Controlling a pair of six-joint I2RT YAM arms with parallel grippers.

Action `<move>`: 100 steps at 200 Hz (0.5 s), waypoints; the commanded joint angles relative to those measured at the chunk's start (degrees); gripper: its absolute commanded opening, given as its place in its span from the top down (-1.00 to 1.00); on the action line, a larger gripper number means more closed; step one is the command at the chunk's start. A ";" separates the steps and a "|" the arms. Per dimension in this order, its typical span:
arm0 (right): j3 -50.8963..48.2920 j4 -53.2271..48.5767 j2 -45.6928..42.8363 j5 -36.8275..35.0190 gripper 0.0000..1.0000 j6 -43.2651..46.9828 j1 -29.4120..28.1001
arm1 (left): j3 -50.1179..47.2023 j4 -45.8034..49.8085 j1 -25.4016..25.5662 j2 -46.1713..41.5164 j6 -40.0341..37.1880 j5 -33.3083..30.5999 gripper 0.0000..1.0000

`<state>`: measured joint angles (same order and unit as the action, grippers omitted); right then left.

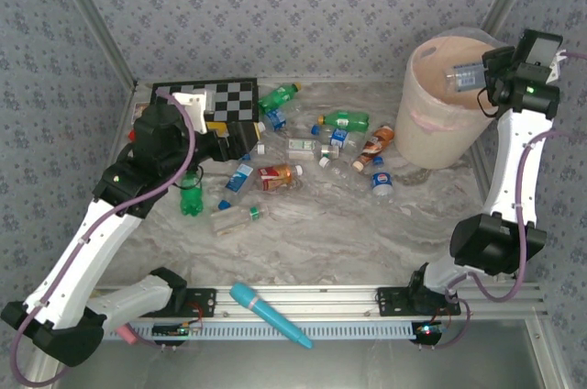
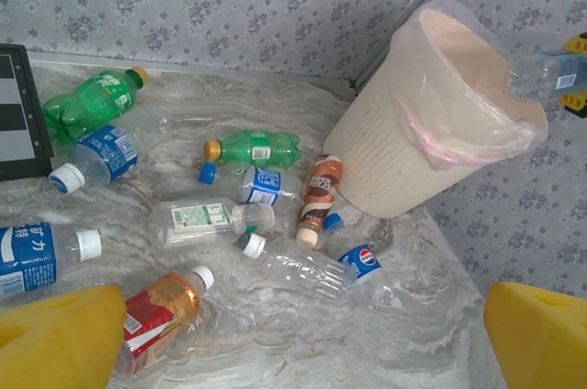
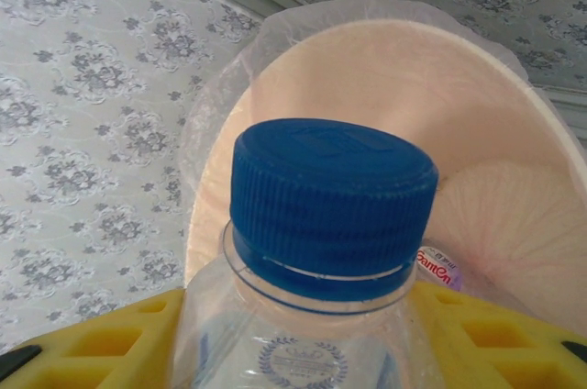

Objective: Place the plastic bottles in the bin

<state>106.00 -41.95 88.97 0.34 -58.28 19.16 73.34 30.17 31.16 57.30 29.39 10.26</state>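
Marbled table [image 1: 367,233] in a wallpapered booth — bottles [image 1: 280,176] strewn across it.
A teal microphone [image 1: 269,314] lies on the near rail [image 1: 348,295]; beyond, bottles litter the table by the left gripper [image 1: 246,138], its fingers [image 2: 64,334] spread wide, beside a checkerboard [image 1: 211,98]. Far right stands the bin [image 1: 440,146] — the right gripper [image 1: 488,77] grasps a blue-capped bottle [image 3: 330,215] over its rim, floral wallpaper [image 1: 275,4] behind.

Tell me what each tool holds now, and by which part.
The right tool holds a clear blue-capped bottle by its body, just below the cap, above the bin. The left tool is open and holds nothing.
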 commanded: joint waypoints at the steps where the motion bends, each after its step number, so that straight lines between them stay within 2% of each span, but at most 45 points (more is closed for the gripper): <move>1: 2.07 0.23 1.24 -1.50 -0.03 -0.80 0.44 | -0.32 -0.12 0.22 -1.05 -1.30 -1.11 -0.99; 17: 2.51 -0.39 1.47 -1.71 -0.08 -0.62 0.44 | -0.30 -0.16 0.22 -1.06 -1.44 -1.12 -0.99; 48: 3.12 -0.31 1.26 -2.78 -0.46 1.15 0.44 | -0.39 -0.13 0.22 -0.96 -1.79 -1.21 -1.00; 67: 3.36 -0.61 0.78 -3.13 -0.99 1.75 0.44 | -0.46 -0.14 0.22 -0.70 -1.70 -1.12 -0.99; 100: 3.96 -1.49 -0.07 -3.89 -0.99 3.79 0.11 | -0.79 -0.55 0.20 -0.52 -1.45 -1.03 -0.99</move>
<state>107.77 -42.06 90.74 -1.96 -56.86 19.16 72.77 30.17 31.14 57.30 28.95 9.61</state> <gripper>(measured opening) 0.994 0.997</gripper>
